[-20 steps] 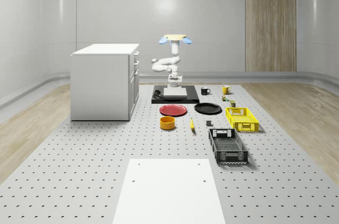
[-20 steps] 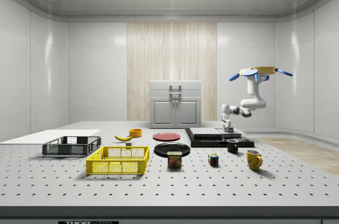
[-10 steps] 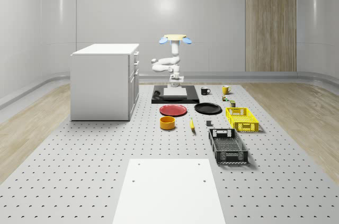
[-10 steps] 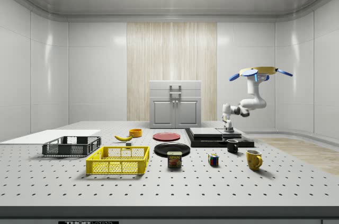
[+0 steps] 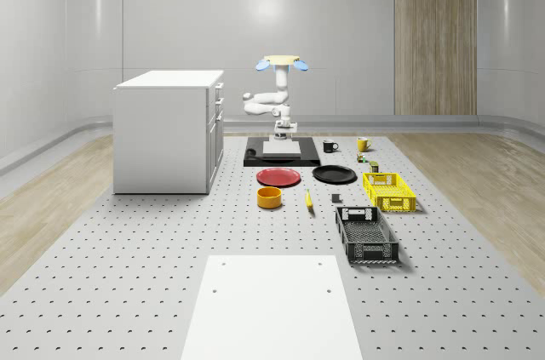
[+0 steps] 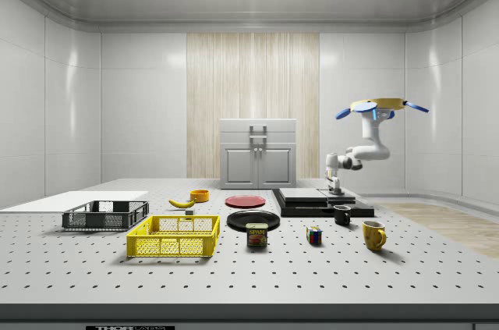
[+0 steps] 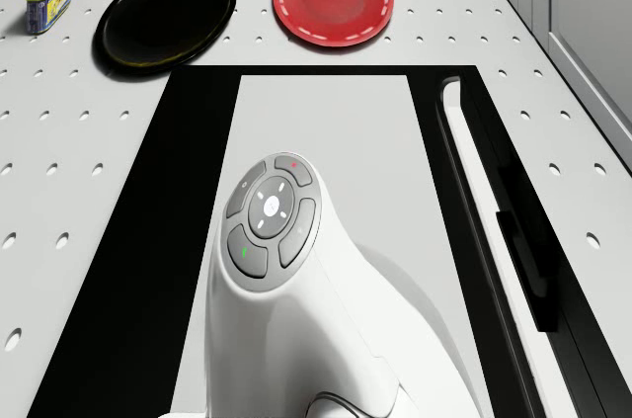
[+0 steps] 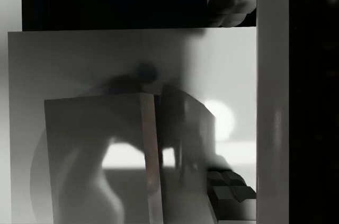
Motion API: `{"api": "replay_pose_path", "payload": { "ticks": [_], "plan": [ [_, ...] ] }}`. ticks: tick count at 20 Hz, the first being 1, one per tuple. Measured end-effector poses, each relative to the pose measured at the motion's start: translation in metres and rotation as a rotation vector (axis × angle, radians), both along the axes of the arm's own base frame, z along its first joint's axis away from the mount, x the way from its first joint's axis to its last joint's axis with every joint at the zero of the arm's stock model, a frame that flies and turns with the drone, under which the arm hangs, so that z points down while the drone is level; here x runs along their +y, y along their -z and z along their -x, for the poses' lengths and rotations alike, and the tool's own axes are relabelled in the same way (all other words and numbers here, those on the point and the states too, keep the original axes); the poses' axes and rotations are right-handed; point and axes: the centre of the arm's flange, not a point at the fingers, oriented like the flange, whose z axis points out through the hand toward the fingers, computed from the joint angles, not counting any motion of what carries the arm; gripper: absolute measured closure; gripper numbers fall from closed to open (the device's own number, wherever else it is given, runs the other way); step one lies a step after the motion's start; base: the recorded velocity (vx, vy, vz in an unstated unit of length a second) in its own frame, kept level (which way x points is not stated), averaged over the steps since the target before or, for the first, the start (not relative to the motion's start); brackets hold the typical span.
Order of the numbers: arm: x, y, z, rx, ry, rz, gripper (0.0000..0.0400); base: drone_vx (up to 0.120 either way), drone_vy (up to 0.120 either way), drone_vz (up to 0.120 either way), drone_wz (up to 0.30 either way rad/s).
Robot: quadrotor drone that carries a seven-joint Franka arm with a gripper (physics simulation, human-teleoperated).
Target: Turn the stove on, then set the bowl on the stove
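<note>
The drone (image 5: 281, 62) hovers above the far side of the stove (image 5: 252, 160), a black slab with a grey plate. Its white arm bends down so that the gripper (image 5: 282, 135) hangs a little above the grey plate (image 7: 326, 122). From the side, the gripper (image 6: 335, 188) stands just over the stove (image 6: 320, 205). In the wrist view the gripper (image 8: 157, 144) looks open, its two fingers wide apart with nothing between them. The orange bowl (image 5: 269, 197) sits on the table nearer the camera than the stove, in front of a red plate; it also appears as the bowl (image 6: 199, 196) in the side view.
A white cabinet (image 5: 166, 130) stands at the whole-scene view's left of the stove. A red plate (image 5: 278, 177) and a black plate (image 5: 334, 174) lie before the stove. A banana (image 5: 308, 200), yellow basket (image 5: 389, 191), black basket (image 5: 366, 234) and two mugs (image 5: 329, 146) stand to the right.
The arm still holds the gripper slightly above the stove plate. The drone has drifted a little. The bowl has not moved.
</note>
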Motion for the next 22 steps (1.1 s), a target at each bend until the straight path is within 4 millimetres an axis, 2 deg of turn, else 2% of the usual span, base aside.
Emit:
{"api": "replay_pose_path", "payload": {
  "ticks": [10,17,22],
  "plan": [
    [0.0003,-0.0002,-0.0002,0.0,0.01,-0.003,0.0,0.12,0.0,0.0,0.0],
    [0.0004,-0.0002,-0.0002,0.0,0.011,-0.003,0.0,0.12,-0.103,0.0,0.0],
    [0.0004,-0.0002,-0.0002,0.0,0.012,-0.003,0.0,0.12,0.0,0.0,0.0]
  ]
}}
